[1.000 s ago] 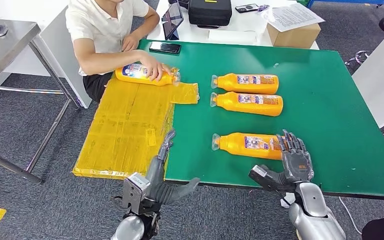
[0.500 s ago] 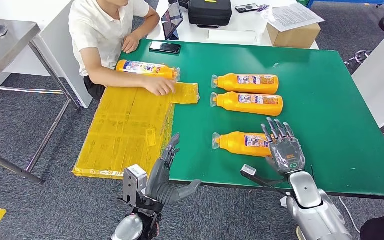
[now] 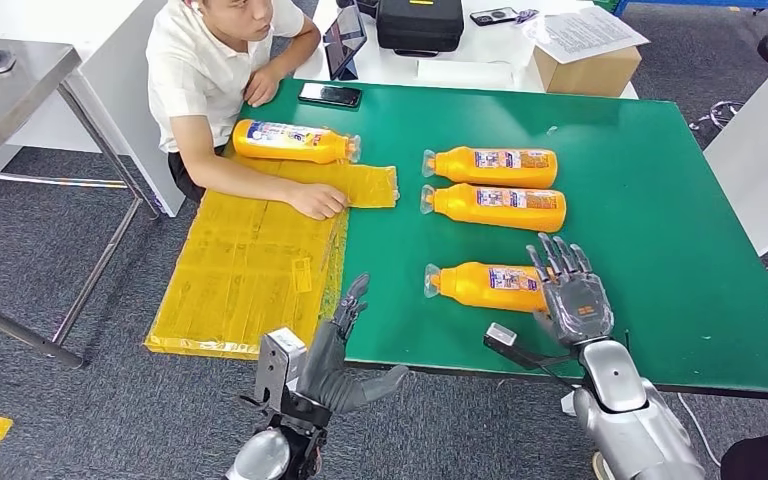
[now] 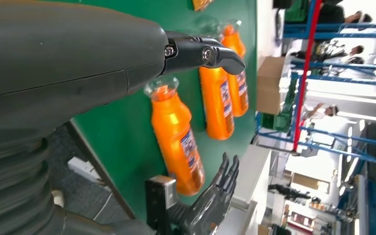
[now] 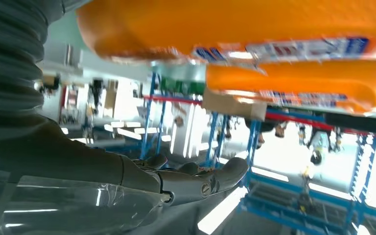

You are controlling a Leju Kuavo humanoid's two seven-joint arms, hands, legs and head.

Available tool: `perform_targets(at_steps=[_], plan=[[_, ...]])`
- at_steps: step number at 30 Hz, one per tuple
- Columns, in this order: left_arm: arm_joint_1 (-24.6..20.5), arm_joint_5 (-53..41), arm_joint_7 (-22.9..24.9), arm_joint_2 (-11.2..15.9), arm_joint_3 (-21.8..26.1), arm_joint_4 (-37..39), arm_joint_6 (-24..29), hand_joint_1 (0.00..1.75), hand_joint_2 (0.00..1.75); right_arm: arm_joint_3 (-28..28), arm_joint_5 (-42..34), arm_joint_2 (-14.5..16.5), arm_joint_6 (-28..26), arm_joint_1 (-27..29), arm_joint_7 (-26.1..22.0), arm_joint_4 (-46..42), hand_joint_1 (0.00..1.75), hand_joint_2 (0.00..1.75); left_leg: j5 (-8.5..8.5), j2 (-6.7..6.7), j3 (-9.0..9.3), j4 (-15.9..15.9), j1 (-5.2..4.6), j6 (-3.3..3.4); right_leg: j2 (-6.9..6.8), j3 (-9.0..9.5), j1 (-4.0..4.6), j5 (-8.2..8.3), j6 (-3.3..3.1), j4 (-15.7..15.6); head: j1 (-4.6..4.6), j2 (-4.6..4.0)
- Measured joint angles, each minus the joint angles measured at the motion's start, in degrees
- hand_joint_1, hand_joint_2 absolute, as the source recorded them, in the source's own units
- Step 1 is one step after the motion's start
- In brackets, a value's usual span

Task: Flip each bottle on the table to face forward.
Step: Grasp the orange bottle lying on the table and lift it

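Three orange bottles lie on their sides on the green table [image 3: 660,240], caps to the left. Two lie side by side farther back [image 3: 490,166] [image 3: 495,206]. The nearest bottle [image 3: 482,285] lies close to the front edge. My right hand [image 3: 570,297] hovers over its base end with fingers spread, holding nothing; whether it touches is unclear. In the right wrist view that bottle [image 5: 235,19] is close beside the thumb [image 5: 200,183]. My left hand [image 3: 338,350] is open at the table's front edge, left of the bottle [image 4: 178,142]. A fourth bottle [image 3: 293,141] lies just behind the yellow sheet [image 3: 250,260].
A person sits at the far left corner, one hand [image 3: 320,203] resting on the yellow sheet. A phone [image 3: 329,95] lies on the far edge. Behind are a black case [image 3: 420,25], a tablet [image 3: 344,40] and a cardboard box [image 3: 588,70]. A white panel [image 3: 760,150] stands at right.
The person let go of the fourth bottle and drew the hand back onto the yellow sheet. My right hand shifted left over the nearest bottle's base. My left hand dropped slightly.
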Motion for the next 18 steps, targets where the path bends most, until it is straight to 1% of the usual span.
perform_targets(at_steps=[4,6,11,18], plan=[[-0.3,0.7,1.0,0.0,-0.3,0.5,-0.8,0.0,1.75,-0.9,-5.4,0.7,0.0,-2.5,-3.1,6.4,0.0,1.75,0.01,0.0,0.0,0.0,0.0,0.0,0.0,0.01,0.0,0.0,0.0,0.0,-0.01,0.0],[-0.5,1.7,2.1,0.0,-0.5,0.8,-1.5,0.0,1.75,-1.3,-6.7,1.3,0.0,-3.9,-4.2,9.6,0.0,1.75,0.01,0.0,0.0,0.0,0.0,0.0,0.0,0.01,0.0,0.01,0.0,0.0,-0.01,0.0],[-0.8,4.6,4.2,0.0,-0.9,1.5,-3.4,0.0,1.75,-1.4,-7.9,2.9,0.8,-6.5,-4.9,15.2,0.0,1.75,0.01,0.0,0.0,0.0,0.0,0.0,0.0,0.0,0.01,0.0,0.0,0.0,-0.02,0.0],[-1.0,7.5,5.9,0.0,-1.4,2.3,-5.0,0.0,1.75,-1.4,-9.8,3.5,2.2,-8.1,-5.2,18.0,0.0,1.75,0.01,0.01,0.01,0.0,0.01,0.0,0.0,0.01,0.01,0.0,0.0,0.0,0.01,0.0]])
